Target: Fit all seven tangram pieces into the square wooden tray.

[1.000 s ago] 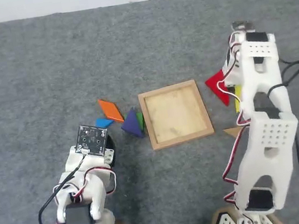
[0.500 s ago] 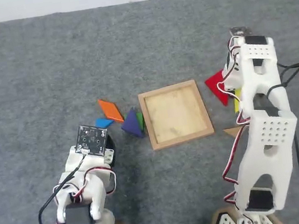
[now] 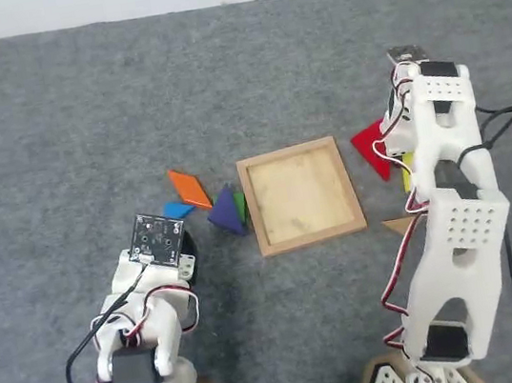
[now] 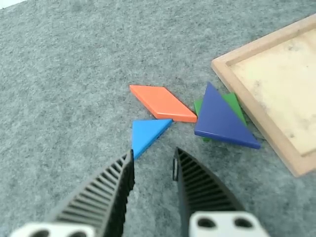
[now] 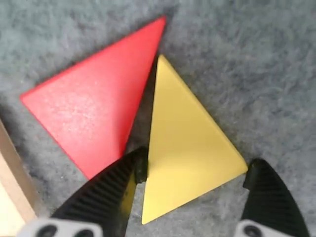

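At the right of the overhead frame, the right gripper [image 5: 195,170] hangs low over the yellow triangle [image 5: 182,153]. Its jaws are spread wide and nothing is held. One finger sits on the seam where yellow touches the red triangle [image 5: 94,103]; the other stands just off yellow's far corner.

Red lies between yellow and the wooden tray [image 3: 289,151], which sits at the centre of the frame with no piece in it yet. A tan piece [image 3: 399,225] rests just below the tray's lower right corner.

Left of the tray, the left gripper [image 4: 153,160] hovers with its jaws slightly parted and empty, just short of the blue triangle [image 4: 148,134]. Beyond that are the orange parallelogram [image 4: 162,102] and the purple triangle [image 4: 222,123]. The purple one lies partly over a green piece [image 4: 232,103] against the tray's rim.

The main risk is on the right. The seam-side finger looks likely to catch red's edge as the jaws close, shoving both pieces or pinching the two together. The jaws would also bear on slanted sides, so the thin, flat triangle could twist or squirt out across the grey mat [image 3: 80,112]. Dragging yellow straight toward the tray would probably push red into the rim.
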Controlling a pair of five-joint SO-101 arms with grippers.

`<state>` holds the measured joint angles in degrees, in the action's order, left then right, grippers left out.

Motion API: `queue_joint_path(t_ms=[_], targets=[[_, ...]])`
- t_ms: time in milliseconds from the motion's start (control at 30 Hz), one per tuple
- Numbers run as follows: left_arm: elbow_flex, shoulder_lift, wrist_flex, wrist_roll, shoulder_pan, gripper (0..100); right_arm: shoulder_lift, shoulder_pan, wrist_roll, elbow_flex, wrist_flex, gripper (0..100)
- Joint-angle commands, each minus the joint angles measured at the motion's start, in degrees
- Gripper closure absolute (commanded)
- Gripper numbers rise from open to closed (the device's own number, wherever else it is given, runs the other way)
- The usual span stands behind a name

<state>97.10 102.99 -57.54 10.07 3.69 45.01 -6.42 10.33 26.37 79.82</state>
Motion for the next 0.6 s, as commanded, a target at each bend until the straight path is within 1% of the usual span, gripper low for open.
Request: queue_joint_path(t_ms=[0, 167, 400, 567], targets=[[-0.7, 0.3, -0.3, 0.7, 0.4, 87, 0.2, -0.9, 1.6, 2.5, -3.6, 67.8], [-0.7, 0.3, -0.3, 0.7, 0.4, 87, 0.0, -1.5, 5.1, 2.9, -5.0, 67.9], [-0.7, 0.3, -0.3, 0.7, 0.4, 87, 0.7, -1.5, 5.5, 7.3, -4.4, 68.0], [-0.7, 0.3, -0.3, 0.7, 0.4, 87, 0.7, -2.0, 5.3, 4.8, -1.5, 68.0]])
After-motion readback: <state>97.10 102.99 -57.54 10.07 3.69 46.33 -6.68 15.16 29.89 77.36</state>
